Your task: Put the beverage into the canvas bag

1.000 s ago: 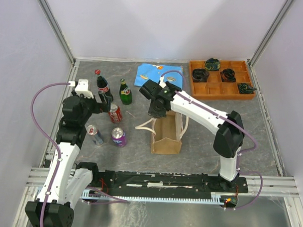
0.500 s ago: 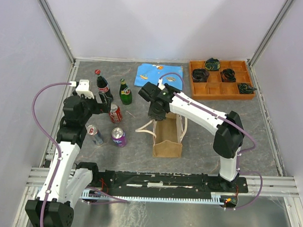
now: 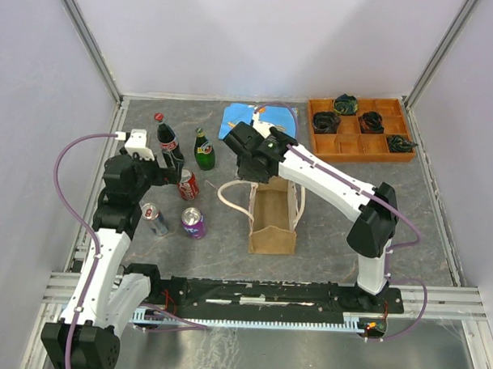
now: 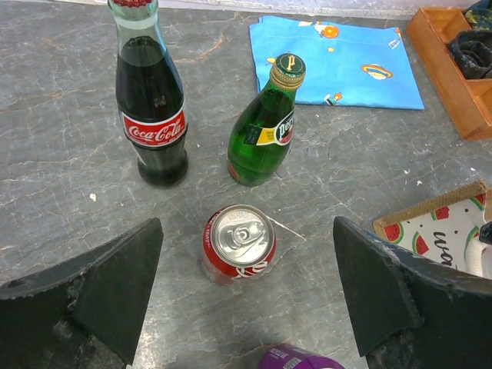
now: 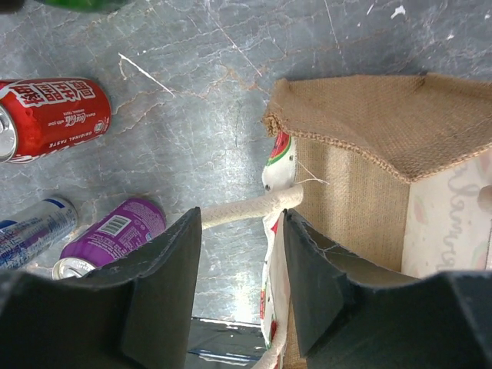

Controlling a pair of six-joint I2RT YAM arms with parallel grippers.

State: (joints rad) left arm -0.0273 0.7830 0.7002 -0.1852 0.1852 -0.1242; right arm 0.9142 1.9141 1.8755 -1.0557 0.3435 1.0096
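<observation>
The canvas bag [image 3: 273,226] stands upright at the table's middle with its mouth open, and the watermelon print shows on its left wall [image 5: 278,157]. My right gripper [image 3: 252,177] hangs over the bag's far left rim, open. The printed wall and a white rope handle [image 5: 246,207] lie loosely between the fingers of this gripper [image 5: 242,231]. My left gripper [image 4: 247,254] stands wide open above a red can [image 4: 239,244]. Behind the can stand a cola bottle [image 4: 154,115] and a green bottle [image 4: 264,127]. A purple can [image 3: 193,222] and a silver can [image 3: 154,219] sit nearer.
A blue cloth [image 3: 261,120] lies behind the bag. An orange compartment tray [image 3: 359,148] holding dark items sits at the back right. Metal frame rails edge the table.
My right gripper has opened and let go of the bag's left rim, drawing slightly back. The rope handle lies loosely between the open fingers. My left arm has barely moved.
</observation>
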